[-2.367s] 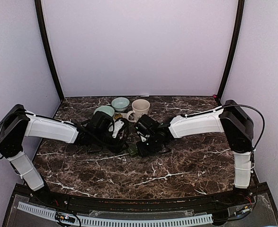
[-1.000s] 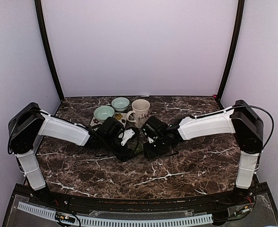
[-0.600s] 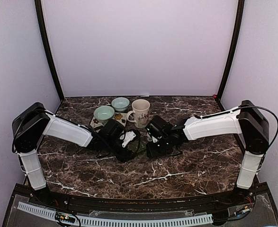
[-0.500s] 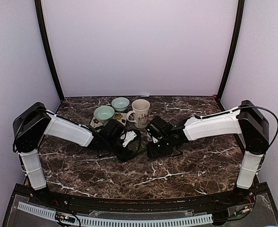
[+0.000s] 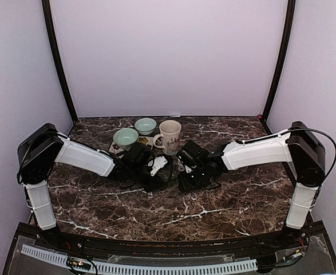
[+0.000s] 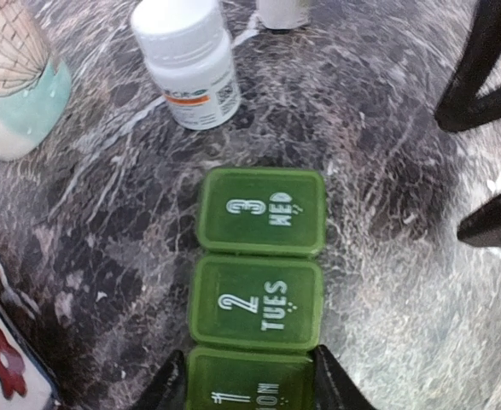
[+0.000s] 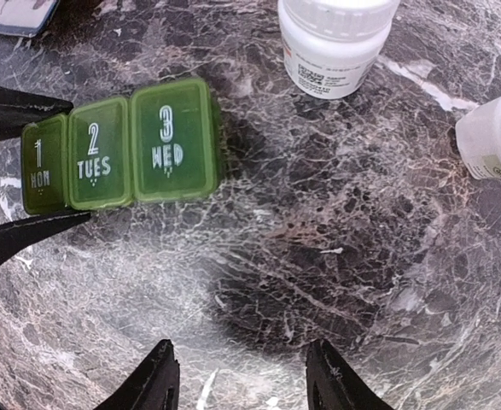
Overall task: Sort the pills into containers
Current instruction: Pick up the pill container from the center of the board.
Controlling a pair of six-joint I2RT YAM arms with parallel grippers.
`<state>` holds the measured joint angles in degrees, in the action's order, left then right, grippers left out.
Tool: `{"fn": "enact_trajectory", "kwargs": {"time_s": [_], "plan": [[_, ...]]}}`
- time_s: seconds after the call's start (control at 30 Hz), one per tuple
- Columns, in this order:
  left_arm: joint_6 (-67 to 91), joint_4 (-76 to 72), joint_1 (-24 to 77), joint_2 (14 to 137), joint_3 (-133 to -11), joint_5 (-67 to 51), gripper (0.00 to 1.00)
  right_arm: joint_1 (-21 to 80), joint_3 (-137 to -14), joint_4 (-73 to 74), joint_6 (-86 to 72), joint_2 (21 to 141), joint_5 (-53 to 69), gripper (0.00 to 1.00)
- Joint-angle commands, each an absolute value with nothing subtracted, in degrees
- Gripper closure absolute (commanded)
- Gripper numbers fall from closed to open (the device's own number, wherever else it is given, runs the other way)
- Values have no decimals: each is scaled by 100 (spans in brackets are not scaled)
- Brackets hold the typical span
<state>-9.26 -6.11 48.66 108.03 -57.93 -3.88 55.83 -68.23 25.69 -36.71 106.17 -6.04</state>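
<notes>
Green plastic three-day pill box [image 7: 122, 145] lies flat on dark marble tabletop [image 7: 318, 222], lids closed. My left jaws clamped on its MON end, one finger each side. My right jaws apart, nothing betw. them, hovering near box. White pill bottle [image 7: 335, 43] upright near WED end.

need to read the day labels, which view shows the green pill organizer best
Right wrist: the whole green pill organizer lies in frame, all three lids readable. Left wrist cuts off its MON end; top external barely shows it.
</notes>
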Motion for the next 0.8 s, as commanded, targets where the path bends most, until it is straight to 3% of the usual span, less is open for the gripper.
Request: {"fn": "enact_trajectory", "kwargs": {"time_s": [0.0, 0.2, 0.63, 0.77], "plan": [[-1009, -554, 4896, 10809, -5919, -467, 75, 5537, -6746, 2509, -3604, 10353, -732, 49], [-1057, -375, 4896, 10819, -6012, -557, 87, 5520, -6720, 2574, -3121, 10294, -988, 43], [-1050, 561, 4887, 10299, -6334, -1412, 100, 5268, -6262, 2336, -1433, 9252, -963, 37], [-998, 980, 4887, 10145, -6562, -1919, 100, 5209, -6043, 2306, -823, 8779, -644, 31]]}}
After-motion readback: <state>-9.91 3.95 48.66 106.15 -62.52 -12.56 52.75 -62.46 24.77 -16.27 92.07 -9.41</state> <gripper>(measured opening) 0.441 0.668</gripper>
